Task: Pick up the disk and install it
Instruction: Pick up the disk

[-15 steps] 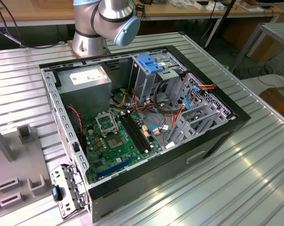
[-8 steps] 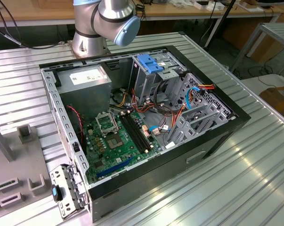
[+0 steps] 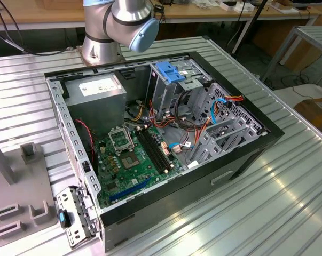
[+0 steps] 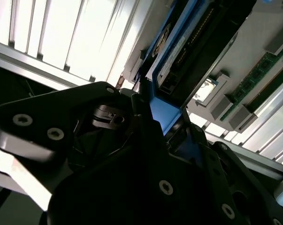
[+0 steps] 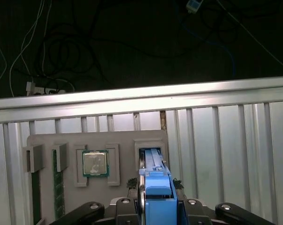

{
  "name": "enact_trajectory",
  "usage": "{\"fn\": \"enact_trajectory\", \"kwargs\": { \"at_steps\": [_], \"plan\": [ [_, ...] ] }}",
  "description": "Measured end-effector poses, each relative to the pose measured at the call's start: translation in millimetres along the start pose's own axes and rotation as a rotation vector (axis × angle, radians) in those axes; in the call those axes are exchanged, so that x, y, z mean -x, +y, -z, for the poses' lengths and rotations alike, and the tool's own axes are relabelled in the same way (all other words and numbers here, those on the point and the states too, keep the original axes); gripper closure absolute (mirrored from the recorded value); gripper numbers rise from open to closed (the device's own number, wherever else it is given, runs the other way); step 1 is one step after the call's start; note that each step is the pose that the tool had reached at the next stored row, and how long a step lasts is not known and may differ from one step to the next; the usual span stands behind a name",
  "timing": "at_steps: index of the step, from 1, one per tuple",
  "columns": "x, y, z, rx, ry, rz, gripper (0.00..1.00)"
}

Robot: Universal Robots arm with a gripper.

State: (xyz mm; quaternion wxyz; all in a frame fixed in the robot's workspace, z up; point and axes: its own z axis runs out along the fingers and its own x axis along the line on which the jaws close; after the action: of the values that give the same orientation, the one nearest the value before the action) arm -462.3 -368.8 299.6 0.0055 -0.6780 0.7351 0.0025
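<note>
Your tool [image 5: 154,185] is shut tight on the disk [image 5: 158,199], with a finger pressed on each wide side, as you can see in the first wrist view. The disk stands on its thin edge with a blue rail facing the camera. Its far end is at a slot [image 5: 152,154] in the grey tray [image 5: 118,140]. You cannot tell if that end sits inside the slot or hangs just over it. I think the disk is hard, stiff and a bit heavy for its size. Its metal sides look smooth, so it may slip, and a bump could hurt the parts inside. The wide flat sides look like the best place to hold it, away from the end with the plug pins. The tray lies on the ribbed metal surface [image 5: 225,140]. One square pocket holds a chip [image 5: 95,163], and thin slots hold memory sticks [image 5: 55,187]. In the exterior view, the open computer case [image 3: 246,154] holds a green board [image 3: 123,176], wires [image 3: 199,129] and a metal cage with a blue top [image 3: 171,80].
</note>
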Motion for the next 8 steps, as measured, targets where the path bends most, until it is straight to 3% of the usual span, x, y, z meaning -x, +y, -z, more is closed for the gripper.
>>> {"fn": "enact_trajectory", "kwargs": {
  "at_steps": [8],
  "plan": [
    [-0.5, 0.0, 0.0, 0.0004, -0.0002, 0.037, 0.62]
  ]
}}
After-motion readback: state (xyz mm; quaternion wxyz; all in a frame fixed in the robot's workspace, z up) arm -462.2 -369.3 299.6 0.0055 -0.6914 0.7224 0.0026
